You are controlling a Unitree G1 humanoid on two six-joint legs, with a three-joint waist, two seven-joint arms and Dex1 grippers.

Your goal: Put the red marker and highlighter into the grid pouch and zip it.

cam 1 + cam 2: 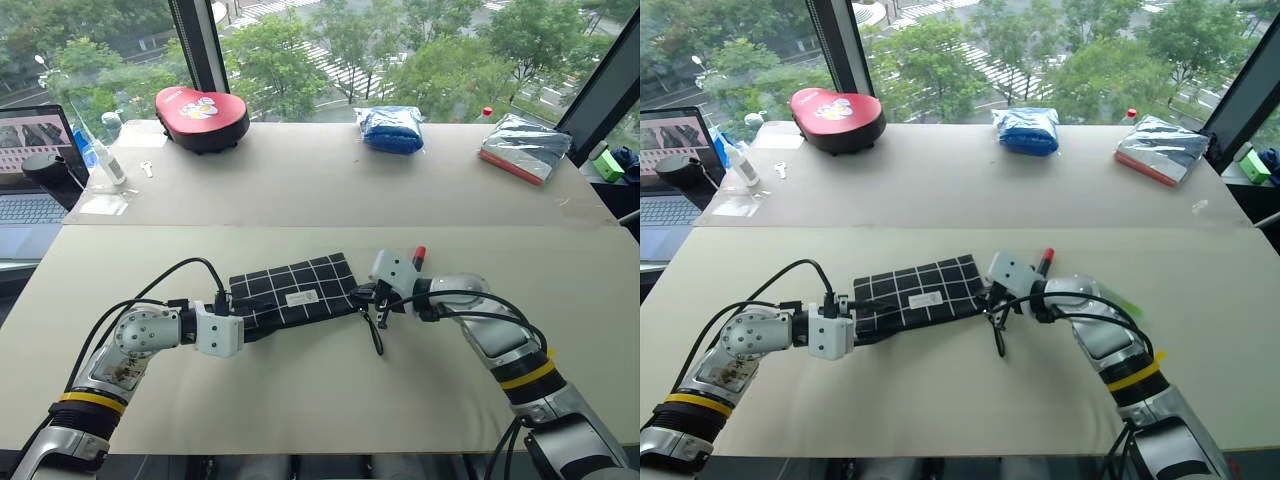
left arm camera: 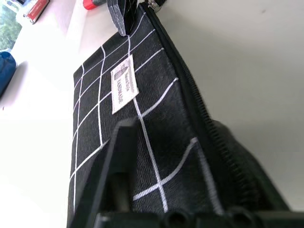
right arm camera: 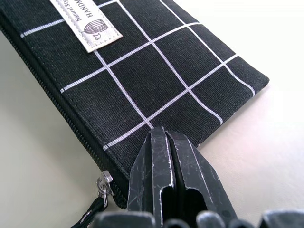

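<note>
Centrally on the table (image 1: pixel 150 390), the grid pouch (image 1: pixel 300 288) lies flat, its zipper pull cord (image 1: pixel 376 330) trailing toward six o'clock. At its nine o'clock end the left fingers (image 1: pixel 250 318) are closing on the fabric; at three o'clock the right fingers (image 1: pixel 362 296) are pressed together at the pouch's corner. Just past them, at one o'clock, peeks the red marker (image 1: pixel 419 256).

A: where's the grid pouch (image 1: pixel 295 290) sitting?

B: Mid-worktop (image 1: pixel 330 390), between my hands. Left fingers (image 2: pixel 107 175) at its left end, right fingers (image 3: pixel 168 178) at its right end, red marker (image 1: pixel 418 256) just behind those.
</note>
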